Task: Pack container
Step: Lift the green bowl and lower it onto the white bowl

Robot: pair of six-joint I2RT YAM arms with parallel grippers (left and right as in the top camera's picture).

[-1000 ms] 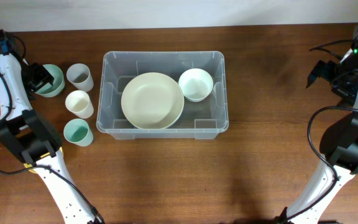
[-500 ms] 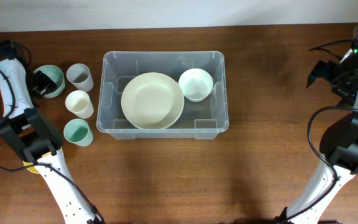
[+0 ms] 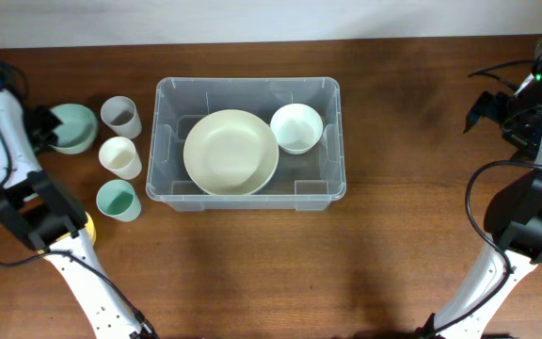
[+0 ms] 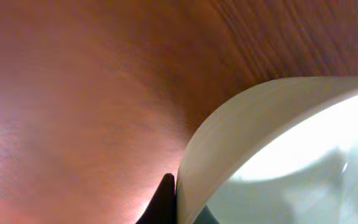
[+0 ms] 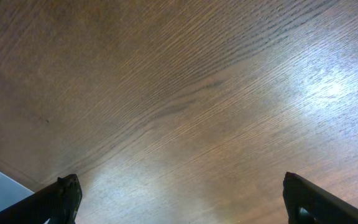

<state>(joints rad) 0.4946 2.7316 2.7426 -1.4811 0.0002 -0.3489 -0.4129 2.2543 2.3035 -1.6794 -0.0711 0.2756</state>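
Table (image 3: 403,235): brown wood, seen from above.
Left gripper (image 3: 41,128): at the table's 9 o'clock edge, clamped tight on the rim of the green bowl. The wrist view shows one dark finger (image 4: 163,204) pressed against the outside of that rim.
Green bowl (image 3: 73,126): pale green, at the left gripper's 3 o'clock. Whether it sits on the wood or is raised cannot be told.
Grey cup (image 3: 120,116): upright, just beside the green bowl at its 3 o'clock.
Cream cup (image 3: 120,157): upright, at the grey cup's 6 o'clock, close to it.
Green cup (image 3: 118,201): upright, at the cream cup's 6 o'clock.
Container (image 3: 247,83): clear bin a little left of the table's middle, with the three cups just outside its 9 o'clock wall.
Large bowl (image 3: 231,152): cream, inside the container, filling its left and middle.
White bowl (image 3: 296,127): smaller, inside the container, at the large bowl's 2 o'clock.
Right gripper (image 5: 180,190): at the table's 3 o'clock edge, well apart from the container. Its jaws are spread wide over bare wood and hold nothing.
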